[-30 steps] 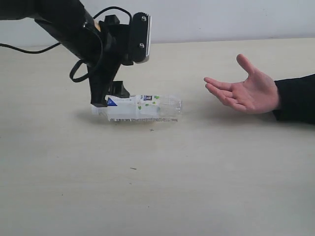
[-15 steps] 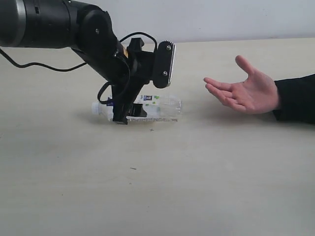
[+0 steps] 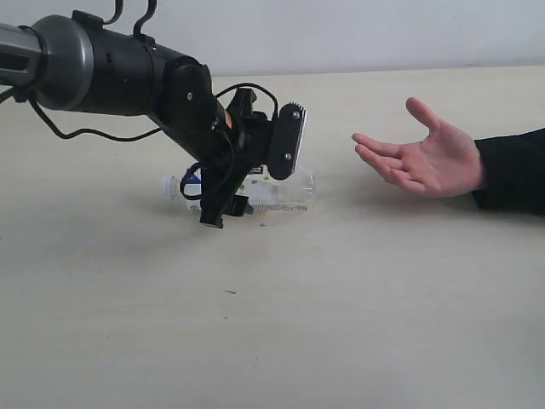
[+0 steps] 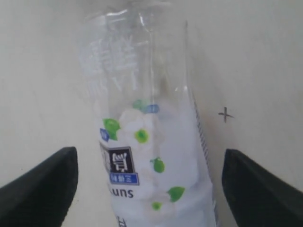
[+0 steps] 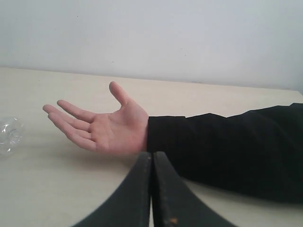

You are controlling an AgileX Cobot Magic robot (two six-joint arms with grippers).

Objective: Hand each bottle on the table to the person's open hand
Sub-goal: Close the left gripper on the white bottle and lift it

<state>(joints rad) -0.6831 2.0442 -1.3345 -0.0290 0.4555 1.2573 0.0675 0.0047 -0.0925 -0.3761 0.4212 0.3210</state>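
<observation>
A pale beige table (image 3: 341,324) fills the exterior view. A clear plastic bottle (image 3: 289,186) with a white and green flowered label lies on its side on the table, a little toward 9 o'clock from the middle. Its white cap points to 9 o'clock and its clear base to 3 o'clock.

The black left gripper (image 3: 226,211) reaches down over the bottle's middle from 10 o'clock. In the left wrist view its two dark fingers (image 4: 42,189) stand wide apart, one on each side of the label. There is bare table between each finger and the bottle, so neither touches it and nothing is held.

At 3 o'clock from the bottle, well apart from it, the person's open hand (image 3: 426,162) waits palm up just above the table. Its fingers are spread toward the bottle, and a black sleeve (image 3: 511,170) covers the arm.

The right gripper (image 5: 151,189) is held well above the table in front of that sleeve. Its jaws are pressed flat together and hold nothing.
</observation>
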